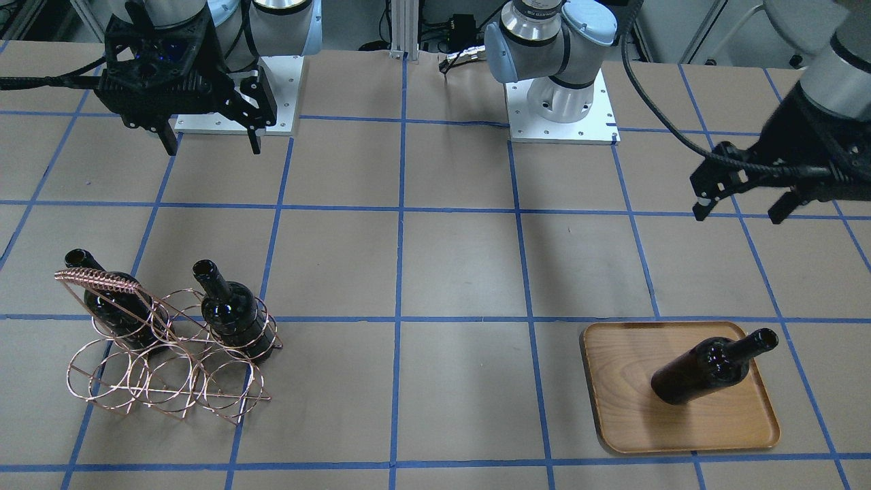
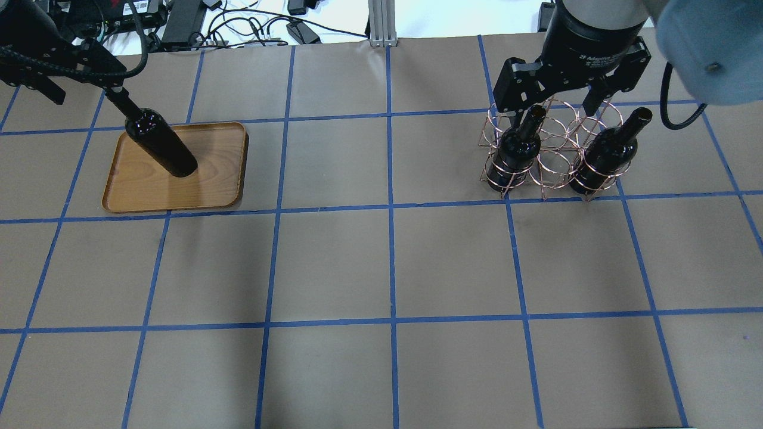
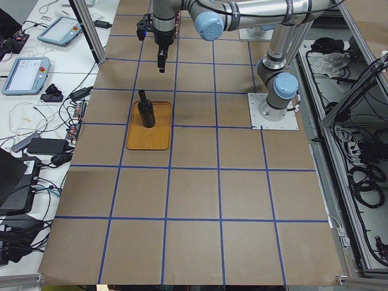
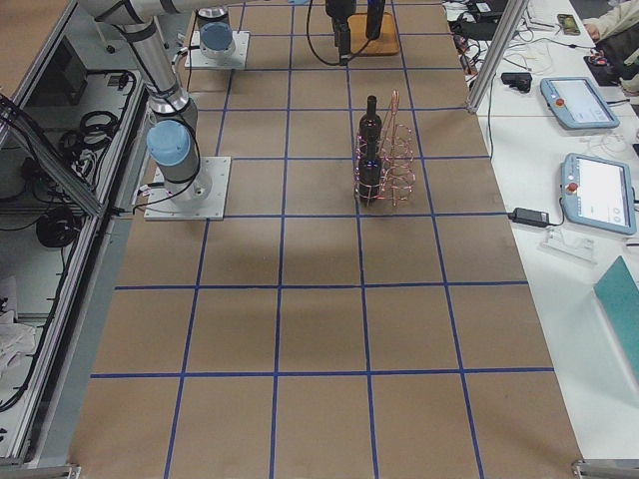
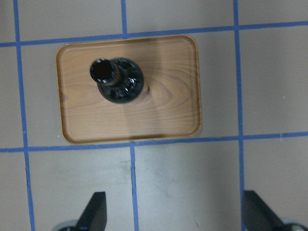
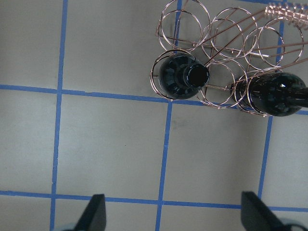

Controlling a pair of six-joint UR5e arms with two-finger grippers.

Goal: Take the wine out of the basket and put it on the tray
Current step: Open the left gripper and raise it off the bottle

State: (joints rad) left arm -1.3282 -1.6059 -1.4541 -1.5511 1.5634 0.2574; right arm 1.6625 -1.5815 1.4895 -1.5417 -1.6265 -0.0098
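One wine bottle stands upright on the wooden tray; both also show in the left wrist view, the bottle and the tray. My left gripper is open and empty, raised well above the tray and off to its robot side. Two more bottles stand in the copper wire basket. My right gripper is open and empty, high above the table on the robot side of the basket. The right wrist view shows one bottle's mouth from above.
Brown paper with a blue tape grid covers the table. The arms' base plates sit at the robot's edge. Tablets and cables lie on side benches beyond the table's far edge.
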